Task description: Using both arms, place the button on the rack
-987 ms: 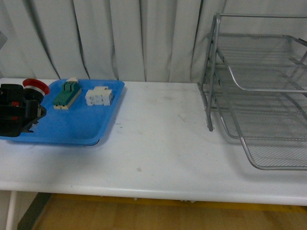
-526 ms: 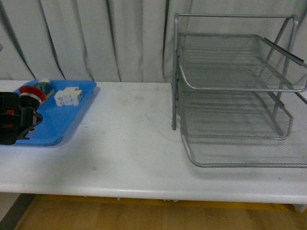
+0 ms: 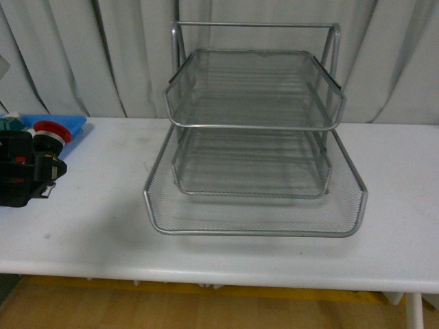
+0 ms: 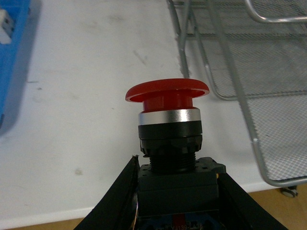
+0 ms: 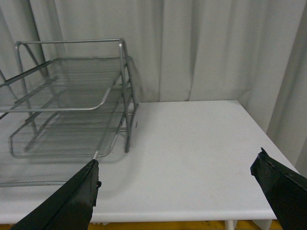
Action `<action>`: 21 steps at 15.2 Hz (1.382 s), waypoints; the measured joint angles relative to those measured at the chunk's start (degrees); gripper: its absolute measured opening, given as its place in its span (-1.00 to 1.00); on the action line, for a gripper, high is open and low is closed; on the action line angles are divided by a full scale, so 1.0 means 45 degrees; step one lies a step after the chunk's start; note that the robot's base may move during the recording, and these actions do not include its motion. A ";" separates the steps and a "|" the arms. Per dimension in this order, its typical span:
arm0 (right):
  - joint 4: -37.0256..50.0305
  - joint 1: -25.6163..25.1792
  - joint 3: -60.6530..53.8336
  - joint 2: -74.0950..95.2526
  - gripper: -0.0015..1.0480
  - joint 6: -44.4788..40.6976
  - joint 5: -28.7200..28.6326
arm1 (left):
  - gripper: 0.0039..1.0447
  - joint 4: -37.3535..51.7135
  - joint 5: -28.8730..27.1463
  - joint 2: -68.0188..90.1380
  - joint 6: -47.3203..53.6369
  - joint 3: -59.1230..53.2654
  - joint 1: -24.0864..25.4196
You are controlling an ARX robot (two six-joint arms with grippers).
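Red mushroom-capped push-button clamped in left tool above white table, well apart from silver wire-mesh three-tier rack. Right tool spread wide, empty. Picked up already; yet to carry over and set on rack.

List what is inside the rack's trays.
Nothing shows in any of the three mesh trays of the rack. The lower trays' back parts are seen only through the mesh above. The button is outside, held in the left gripper.
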 joint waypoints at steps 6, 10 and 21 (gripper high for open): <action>-0.0029 0.0000 0.0000 -0.0005 0.87 0.0005 0.0049 | -0.31 -0.0486 -0.0597 0.2210 -0.0937 0.2880 -0.4182; -0.0029 0.0000 0.0000 -0.0005 0.87 0.0005 0.0049 | -0.31 -0.1953 -0.1127 0.5260 -0.1093 0.6033 -0.5872; -0.0034 0.0000 0.0000 -0.0005 0.87 0.0005 0.0049 | 0.13 -0.4852 -0.1690 0.7966 -0.1545 1.0200 -0.5479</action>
